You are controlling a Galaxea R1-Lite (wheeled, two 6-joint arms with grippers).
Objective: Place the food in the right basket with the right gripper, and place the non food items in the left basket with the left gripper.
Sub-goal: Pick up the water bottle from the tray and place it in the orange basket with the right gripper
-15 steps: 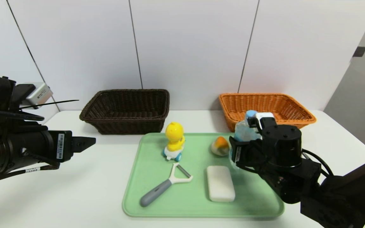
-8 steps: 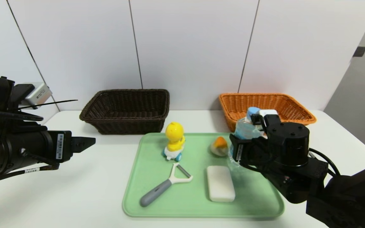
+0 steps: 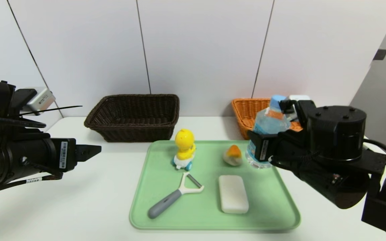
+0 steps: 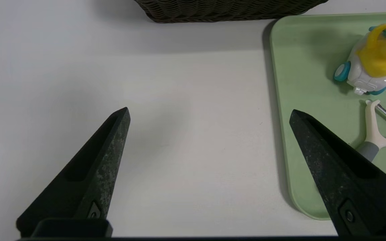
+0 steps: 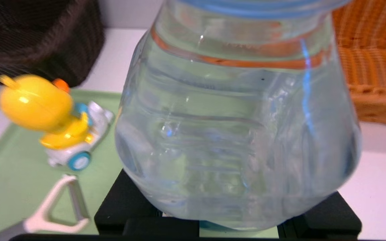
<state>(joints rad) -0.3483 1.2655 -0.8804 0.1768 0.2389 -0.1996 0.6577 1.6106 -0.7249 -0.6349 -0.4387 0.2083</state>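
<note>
Nearest me, on the green tray (image 3: 273, 214), the white bar (image 3: 233, 193) lies flat just below and to the left of the right gripper (image 3: 275, 135), with the white peeler (image 3: 176, 194) beside it further left, its grey handle pointing toward the tray's near-left corner. The right gripper, black and bulky, is clamped around the water bottle (image 3: 267, 129), which hangs upright in its grasp with the light-blue cap on top; from where I stand the bottle's base looks clear of the tray, though I cannot say that for sure. In the right wrist view the bottle (image 5: 240, 127) fills about half the picture. Close to the left of the gripped bottle sits the little bun (image 3: 232, 155) with its orange top, resting on the tray and apart from the bottle. Further left stands the yellow duck toy (image 3: 184, 148) on its wheels, upright.

Off to the far left, the left gripper (image 4: 209, 115) hovers above bare table (image 3: 79, 201), its two pointed fingers spread wide with nothing between them, the tray's edge just beside it.

Behind the right gripper, partly hidden by it, is the orange-tan right basket (image 3: 246, 112). The dark brown left basket (image 3: 134, 117) sits at the back, beyond the left gripper.
</note>
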